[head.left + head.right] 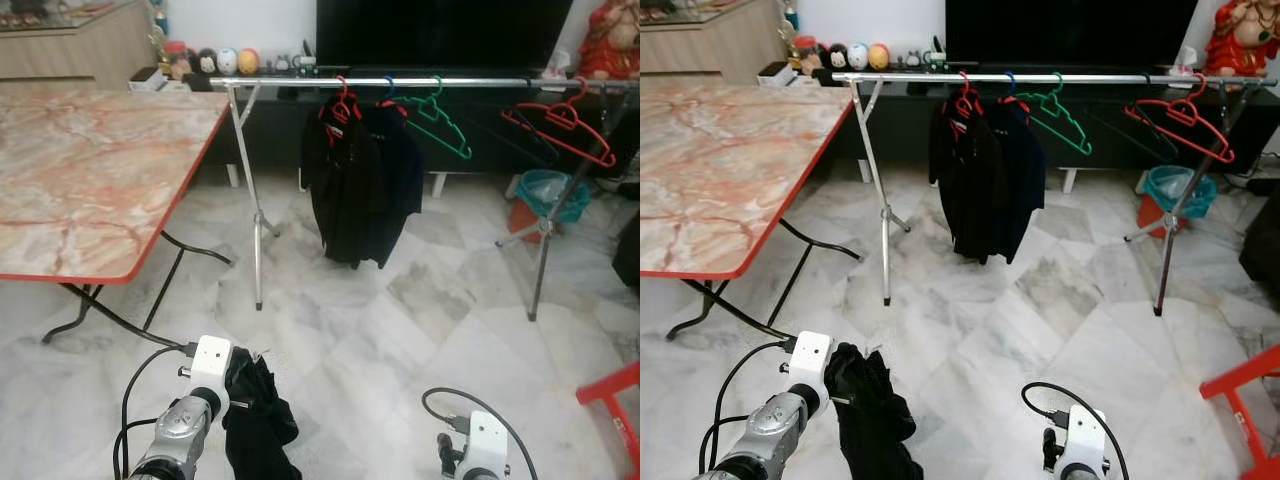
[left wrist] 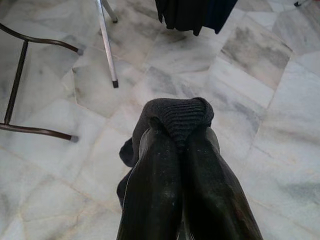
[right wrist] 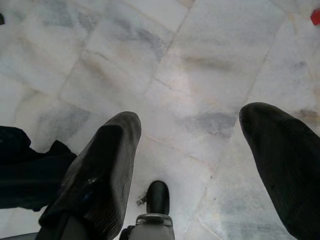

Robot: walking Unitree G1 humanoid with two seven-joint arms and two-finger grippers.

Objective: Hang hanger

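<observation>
- The black garment (image 1: 258, 418) runs off the head views' lower edge; any hanger inside it is hidden.
- The left gripper (image 2: 182, 131) has its fingertips buried in the cloth.
- The marble table (image 1: 90, 170) is cut by the left edge.

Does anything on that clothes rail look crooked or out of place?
Yes. On the rail, the green hanger and the red hanger hang empty and tilted, not level. The left end effector grips a bunched black garment.

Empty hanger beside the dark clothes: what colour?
Green hanger, clearest in the left eye view.
</observation>
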